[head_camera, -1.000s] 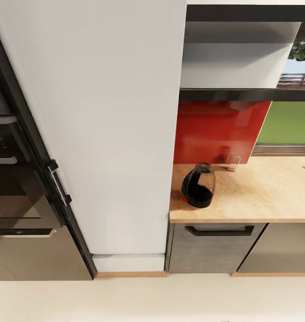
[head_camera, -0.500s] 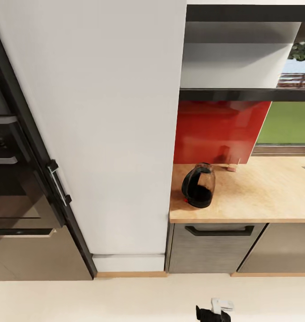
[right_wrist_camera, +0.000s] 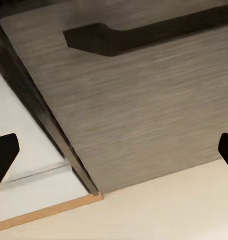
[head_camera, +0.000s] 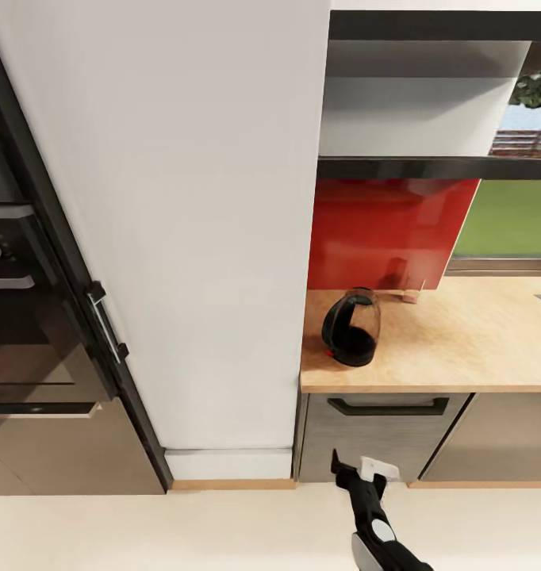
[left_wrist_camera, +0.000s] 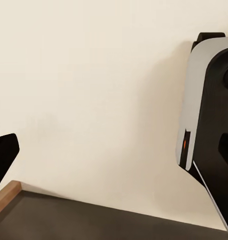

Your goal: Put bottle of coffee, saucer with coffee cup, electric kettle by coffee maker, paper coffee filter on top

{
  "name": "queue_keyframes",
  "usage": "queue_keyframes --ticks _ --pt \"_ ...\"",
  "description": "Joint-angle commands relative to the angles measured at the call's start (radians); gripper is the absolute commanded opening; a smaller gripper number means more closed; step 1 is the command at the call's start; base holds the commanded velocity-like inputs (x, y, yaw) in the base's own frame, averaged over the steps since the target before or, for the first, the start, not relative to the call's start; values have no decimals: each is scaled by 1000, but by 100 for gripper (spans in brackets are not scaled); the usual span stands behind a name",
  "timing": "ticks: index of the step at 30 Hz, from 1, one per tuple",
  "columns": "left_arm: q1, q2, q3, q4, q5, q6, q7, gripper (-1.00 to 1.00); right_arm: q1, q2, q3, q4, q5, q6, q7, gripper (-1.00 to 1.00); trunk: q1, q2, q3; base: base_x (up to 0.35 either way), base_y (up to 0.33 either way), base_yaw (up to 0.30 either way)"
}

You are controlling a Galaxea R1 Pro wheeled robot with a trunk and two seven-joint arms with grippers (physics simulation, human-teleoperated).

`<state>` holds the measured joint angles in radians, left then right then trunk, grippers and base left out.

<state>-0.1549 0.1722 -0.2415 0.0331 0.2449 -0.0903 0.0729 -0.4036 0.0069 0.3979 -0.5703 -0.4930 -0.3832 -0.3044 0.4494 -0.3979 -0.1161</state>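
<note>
Now the right claw hangs wide open and empty before the drawer front, touching nothing. Above, the electric kettle stands near the countertop's left end, open worktop alongside. Left claw: open.

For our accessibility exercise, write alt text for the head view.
An electric kettle stands on the kitchen countertop beside a tall white cabinet, under the kitchen shelf. The right gripper, open, rises before a grey drawer.

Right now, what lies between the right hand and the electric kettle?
In the head view, between the right hand and the electric kettle lie the grey drawer front, its black handle and the kitchen countertop edge.
</note>
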Motion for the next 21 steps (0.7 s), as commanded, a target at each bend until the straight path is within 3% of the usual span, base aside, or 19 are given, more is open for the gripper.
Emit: queue_keyframes --ticks 1,5,10,12,21 --pt "-2 0 -9 4 8 -6 1 100 -1 -2 8 -21 -11 -6 -6 100 1 -2 -2 0 0 0" --pt "-2 1 -10 4 8 -8 1 100 -1 -6 8 -105 12 -6 -6 100 1 -2 -2 0 0 0" --pt "-2 1 -10 4 8 -8 1 100 -1 -9 5 -236 125 -9 -12 100 1 -2 -2 -57 0 0" --pt "-2 2 -10 4 8 -8 1 100 -1 -10 5 -262 145 -9 -18 100 1 -2 -2 -189 0 0" --pt "-3 2 -7 2 10 -9 1 100 -1 -10 5 -302 166 -10 -34 100 1 -2 -2 -70 0 0"
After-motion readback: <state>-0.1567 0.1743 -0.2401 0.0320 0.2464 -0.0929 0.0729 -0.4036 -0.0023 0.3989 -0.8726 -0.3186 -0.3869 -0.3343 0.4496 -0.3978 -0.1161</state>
